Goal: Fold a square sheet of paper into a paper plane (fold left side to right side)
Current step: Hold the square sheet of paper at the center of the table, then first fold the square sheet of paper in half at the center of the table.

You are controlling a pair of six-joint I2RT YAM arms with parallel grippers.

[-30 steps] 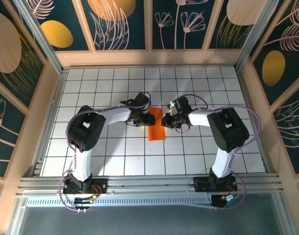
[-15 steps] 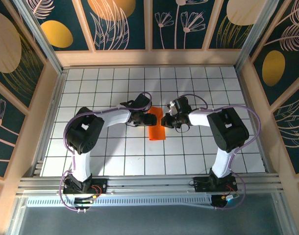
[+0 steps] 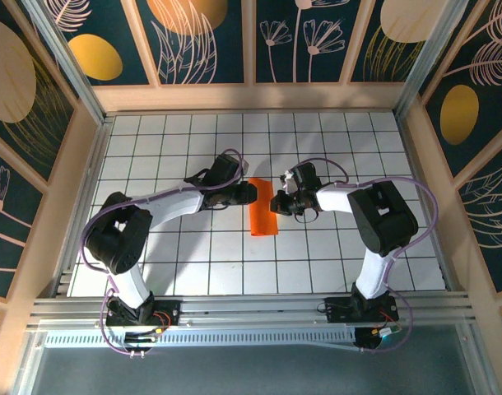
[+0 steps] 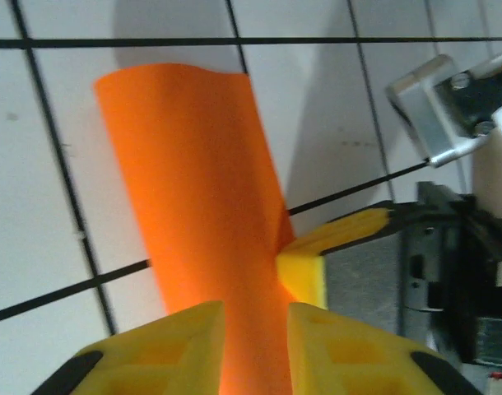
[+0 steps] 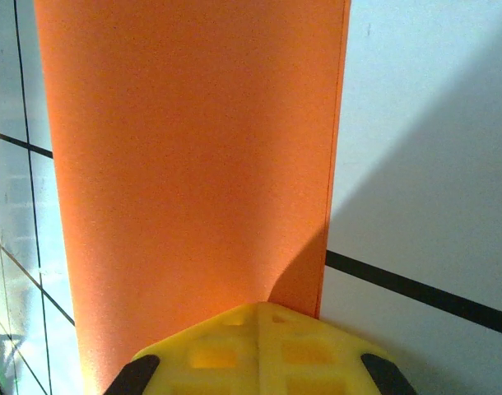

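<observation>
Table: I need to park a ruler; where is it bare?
Bare table: the far tile rows by the back wall, and the near rows between the orange sheet and the front rail. Crowded mid-table, where left claw and right claw meet at it.

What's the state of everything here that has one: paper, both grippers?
Thin bright orange sheet of paper: folded into a narrow strip, lying on the white grid table.
Left gripper: fingers a narrow gap apart, paper between them; grip unclear.
Right gripper: fingers shut, tips at the paper's edge.
</observation>
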